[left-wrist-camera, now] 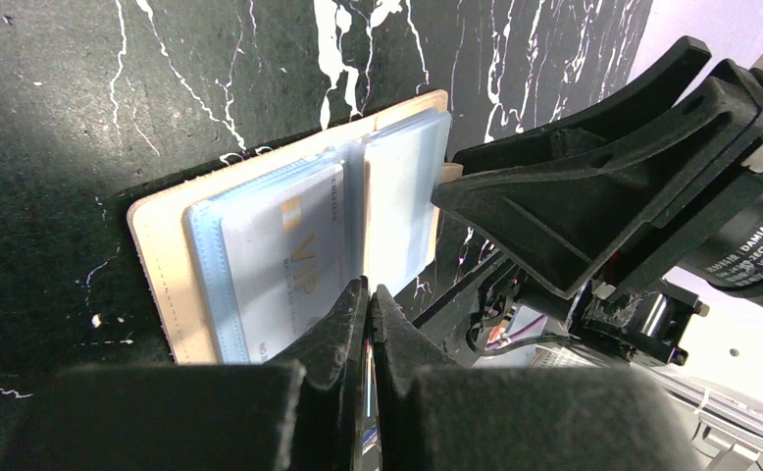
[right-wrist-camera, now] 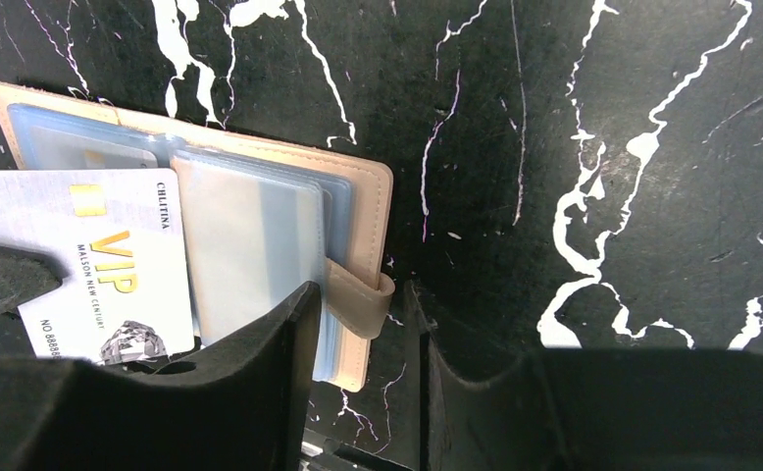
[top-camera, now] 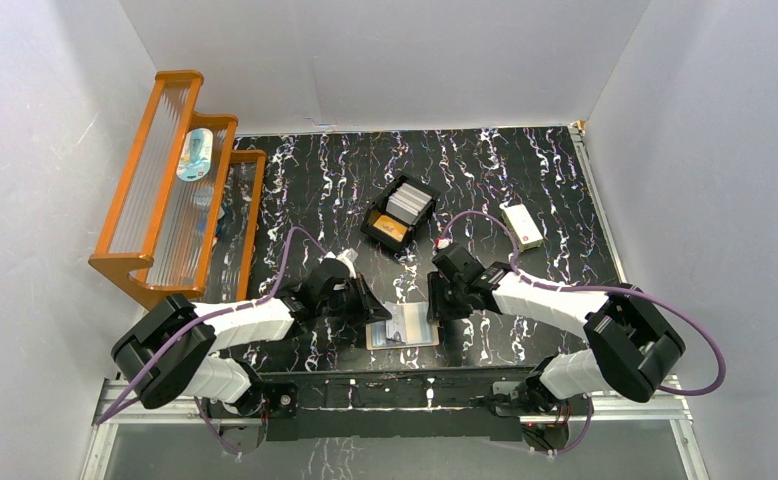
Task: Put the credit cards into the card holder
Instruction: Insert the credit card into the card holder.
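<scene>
The tan card holder (top-camera: 410, 330) lies open between my grippers, clear sleeves up. A whitish VIP credit card (right-wrist-camera: 103, 255) lies at its left page, one end past the holder's edge. My left gripper (left-wrist-camera: 369, 291) is shut, its tips at that card's (left-wrist-camera: 289, 245) edge; I cannot tell if it pinches the card. My right gripper (right-wrist-camera: 358, 289) is open astride the holder's right edge. One finger is over the sleeves, the other is on the table, and the snap tab (right-wrist-camera: 358, 304) is loose between them. More credit cards (top-camera: 410, 200) stand in the black tray.
The black divided tray (top-camera: 380, 235) sits behind the holder at mid-table. A white box with a red mark (top-camera: 521, 226) lies to its right. An orange stepped rack (top-camera: 170, 190) stands along the left side. White walls close the table in.
</scene>
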Available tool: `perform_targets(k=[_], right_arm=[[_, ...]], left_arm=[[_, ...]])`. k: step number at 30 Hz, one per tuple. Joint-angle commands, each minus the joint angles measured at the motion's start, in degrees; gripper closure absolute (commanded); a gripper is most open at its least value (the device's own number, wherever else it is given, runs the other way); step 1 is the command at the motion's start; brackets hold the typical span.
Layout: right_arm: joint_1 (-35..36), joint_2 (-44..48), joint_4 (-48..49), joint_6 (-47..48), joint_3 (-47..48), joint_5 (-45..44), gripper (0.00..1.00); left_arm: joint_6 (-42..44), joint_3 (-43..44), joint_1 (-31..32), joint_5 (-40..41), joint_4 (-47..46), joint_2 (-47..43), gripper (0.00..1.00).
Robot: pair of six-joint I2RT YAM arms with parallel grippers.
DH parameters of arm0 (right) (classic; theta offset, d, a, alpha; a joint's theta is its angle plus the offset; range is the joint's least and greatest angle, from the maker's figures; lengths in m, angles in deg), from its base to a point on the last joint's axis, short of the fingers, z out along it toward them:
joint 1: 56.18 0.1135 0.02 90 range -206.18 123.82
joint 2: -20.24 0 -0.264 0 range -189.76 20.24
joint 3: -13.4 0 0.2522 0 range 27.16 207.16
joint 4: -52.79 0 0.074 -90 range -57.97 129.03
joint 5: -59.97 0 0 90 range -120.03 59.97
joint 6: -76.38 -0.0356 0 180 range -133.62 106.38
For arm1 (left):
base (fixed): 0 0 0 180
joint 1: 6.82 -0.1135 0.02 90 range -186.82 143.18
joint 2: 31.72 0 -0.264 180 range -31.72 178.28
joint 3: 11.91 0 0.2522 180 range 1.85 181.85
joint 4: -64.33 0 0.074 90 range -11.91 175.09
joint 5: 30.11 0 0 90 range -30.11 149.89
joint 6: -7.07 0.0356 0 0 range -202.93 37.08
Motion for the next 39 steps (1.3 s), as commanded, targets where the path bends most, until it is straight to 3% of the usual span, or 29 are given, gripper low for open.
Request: perform_targets(k=[1, 28, 39], right_arm=[[0.52, -1.08, -1.92, 1.14, 1.10, -3.60, 0.57], [0.73, -0.23, -1.01, 0.62, -0.17, -2.96, 0.62], [0.74, -0.06, -0.66, 0.43, -0.60, -2.71, 0.62]], left_arm=[[0.55, -0.13, -0.29, -0.46, -0.25, -0.15, 1.00], [2.22, -0.88, -0.29, 1.39, -1.43, 2.70, 1.00], [6.95, -2.93, -0.30, 3.25, -9.14, 5.30, 1.00]])
